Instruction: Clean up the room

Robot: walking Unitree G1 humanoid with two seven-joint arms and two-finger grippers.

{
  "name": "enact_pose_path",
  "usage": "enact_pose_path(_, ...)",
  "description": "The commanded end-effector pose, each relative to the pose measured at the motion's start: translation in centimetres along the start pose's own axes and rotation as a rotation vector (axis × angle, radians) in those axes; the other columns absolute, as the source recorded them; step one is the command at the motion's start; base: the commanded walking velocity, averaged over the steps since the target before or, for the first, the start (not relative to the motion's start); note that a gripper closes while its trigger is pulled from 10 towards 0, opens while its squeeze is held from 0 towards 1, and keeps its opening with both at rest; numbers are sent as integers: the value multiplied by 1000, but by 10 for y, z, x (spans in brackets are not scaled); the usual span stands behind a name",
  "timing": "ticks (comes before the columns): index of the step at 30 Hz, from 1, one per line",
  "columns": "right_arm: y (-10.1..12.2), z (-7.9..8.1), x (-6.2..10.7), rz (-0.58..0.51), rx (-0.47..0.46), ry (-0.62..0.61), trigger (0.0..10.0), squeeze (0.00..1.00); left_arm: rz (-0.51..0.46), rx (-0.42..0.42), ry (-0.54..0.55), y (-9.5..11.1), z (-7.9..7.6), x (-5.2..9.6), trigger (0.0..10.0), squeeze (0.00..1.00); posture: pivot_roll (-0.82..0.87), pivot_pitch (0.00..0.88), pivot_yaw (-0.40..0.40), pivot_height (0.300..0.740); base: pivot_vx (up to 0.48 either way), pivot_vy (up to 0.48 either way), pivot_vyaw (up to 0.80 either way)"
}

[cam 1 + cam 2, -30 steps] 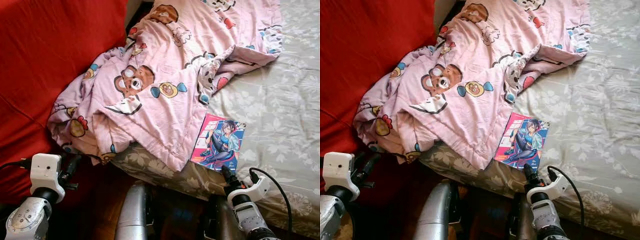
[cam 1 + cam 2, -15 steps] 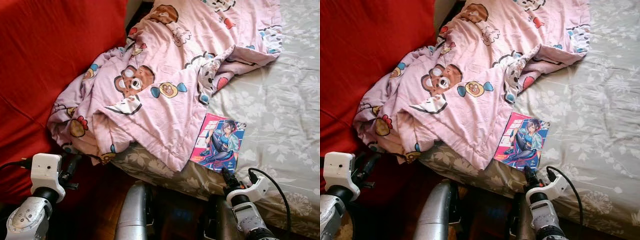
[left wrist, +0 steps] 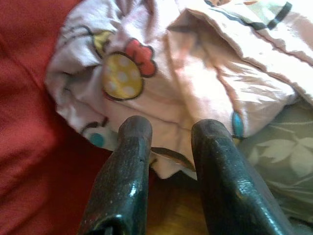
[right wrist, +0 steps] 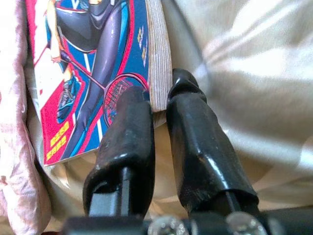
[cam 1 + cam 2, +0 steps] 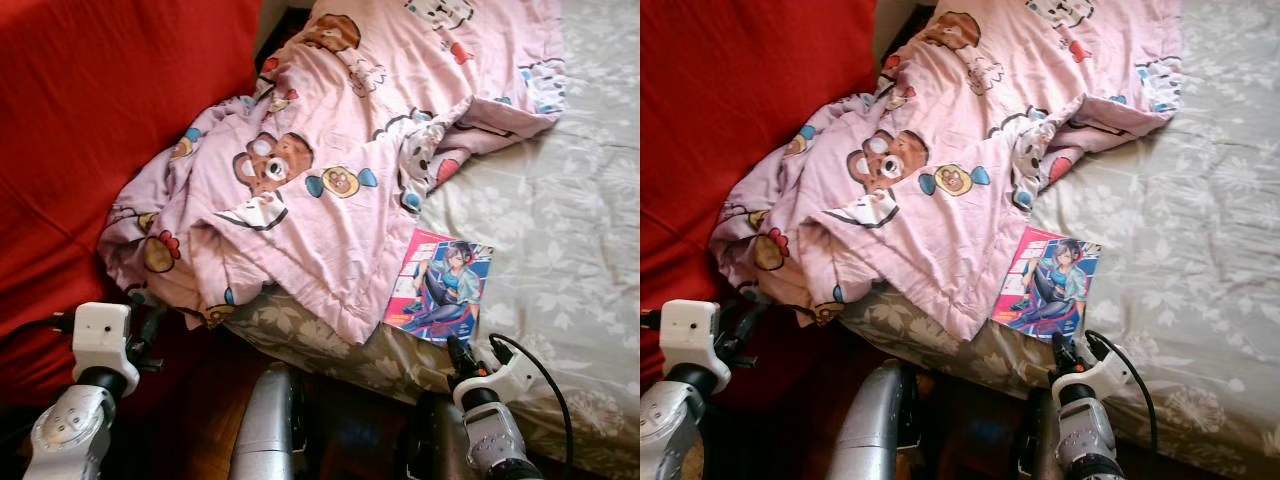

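The right pincer [image 4: 159, 105] sits at the near corner of the book [image 4: 93, 63], its two black fingers [image 4: 195, 142] a narrow gap apart with the book's page edge between their tips. One finger lies over the cover, the other against the page side; the corner looks pinched, though how firm the hold is cannot be told. From the head, the right pincer [image 5: 458, 352] points up at the lower edge of the book [image 5: 440, 285], which lies flat on the bed [image 5: 560, 240] near its front edge, cover up, showing a drawn figure in blue and red. The book's left side is just beside, or slightly under, the hem of the pink quilt [image 5: 330, 190].

The left pincer [image 3: 168, 147] hangs low at the bed's left corner, fingers parted by a moderate gap and holding nothing. Its tips are close to the bunched end of the quilt, near a yellow spotted print with a red bow. In the head view the left pincer [image 5: 145, 322] is below that bunched end.

The quilt, printed with bears and sweets, sprawls from the bed's top across to the red couch [image 5: 100, 120] and droops over the bed's edge. Dark wooden floor [image 5: 210, 400] shows between couch and bed.
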State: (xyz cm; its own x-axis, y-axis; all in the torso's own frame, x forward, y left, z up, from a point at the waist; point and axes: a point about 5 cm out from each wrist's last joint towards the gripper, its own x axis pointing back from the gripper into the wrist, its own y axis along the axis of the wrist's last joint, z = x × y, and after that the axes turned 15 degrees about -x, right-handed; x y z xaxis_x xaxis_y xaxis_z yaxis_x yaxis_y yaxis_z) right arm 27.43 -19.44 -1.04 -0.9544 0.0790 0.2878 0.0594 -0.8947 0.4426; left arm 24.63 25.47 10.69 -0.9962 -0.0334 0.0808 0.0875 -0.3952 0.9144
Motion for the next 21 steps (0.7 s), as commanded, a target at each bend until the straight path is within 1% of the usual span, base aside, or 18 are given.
enact_pose_path(1, 3, -4, 4, -38, 30, -6, 0, 0, 27, -7, 3, -8, -3, 2, 10000, 0, 216, 177, 50, 606, 0, 0, 0)
enact_pose_path(2, 4, -3, 4, -48, 36, -2, 0, 0, 25, -4, 5, -9, -4, 1, 10000, 0, 216, 177, 50, 606, 0, 0, 0)
enact_pose_path(3, 7, 0, 3, -65, 44, 8, 0, 0, 22, 1, 7, -9, -6, -1, 10000, 0, 203, 159, 44, 606, 0, 0, 0)
enact_pose_path(4, 11, 6, 1, -90, 73, 34, 0, 0, 18, 9, 9, -11, -9, -4, 10000, 0, 188, 136, 34, 606, 0, 0, 0)
enact_pose_path(6, 15, 11, -2, -103, 94, 52, 0, 0, 14, 16, 11, -12, -13, -10, 10000, 0, 178, 112, 21, 606, 0, 0, 0)
enact_pose_path(8, 17, 17, -3, -113, 136, 74, 0, 0, 7, 23, 27, -13, -14, -13, 10000, 0, 175, 94, 12, 606, 0, 0, 0)
enact_pose_path(9, 17, 17, -3, -113, 136, 74, 0, 0, 7, 23, 27, -13, -14, -13, 10000, 0, 175, 94, 12, 606, 0, 0, 0)
enact_pose_path(11, 20, 22, -4, -124, 177, 93, 0, 0, 1, 34, 43, -13, -14, -17, 10000, 0, 163, 60, -6, 606, 0, 0, 0)
enact_pose_path(12, 22, 25, -3, -129, 224, 109, 0, 0, 0, 42, 56, -14, -14, -18, 10000, 0, 150, 38, -14, 606, 0, 0, 0)
enact_pose_path(13, 22, 25, -3, -129, 224, 109, 0, 0, 0, 42, 56, -14, -14, -18, 10000, 0, 150, 38, -14, 606, 0, 0, 0)
enact_pose_path(15, 23, 29, 0, -117, 342, 138, 0, 0, 5, 67, 79, -18, -16, -19, 10000, 0, 133, 11, -23, 606, 0, 0, 0)
enact_pose_path(16, 23, 29, 0, -117, 342, 138, 0, 0, 5, 67, 79, -18, -16, -19, 10000, 0, 133, 11, -23, 606, 0, 0, 0)
enact_pose_path(17, 22, 30, 1, -105, 403, 149, 0, 0, 10, 75, 86, -22, -19, -21, 10000, 0, 120, 0, -28, 606, 0, 0, 0)
enact_pose_path(18, 23, 31, 2, -99, 457, 157, 9216, 0, 16, 85, 93, -24, -20, -20, 10000, 0, 107, 0, -33, 606, 0, 0, 0)
enact_pose_path(19, 24, 31, 3, -96, 493, 161, 9216, 0, 21, 92, 98, -26, -21, -20, 10000, 0, 103, 0, -34, 606, 0, 0, 0)
enact_pose_path(20, 25, 33, 3, -90, 530, 165, 10000, 0, 25, 102, 103, -27, -22, -20, 10000, 0, 95, 0, -35, 606, 0, 0, 0)
enact_pose_path(21, 28, 35, 3, -92, 557, 174, 10000, 0, 29, 112, 103, -29, -24, -19, 10000, 0, 83, 0, -36, 606, 0, 0, 0)
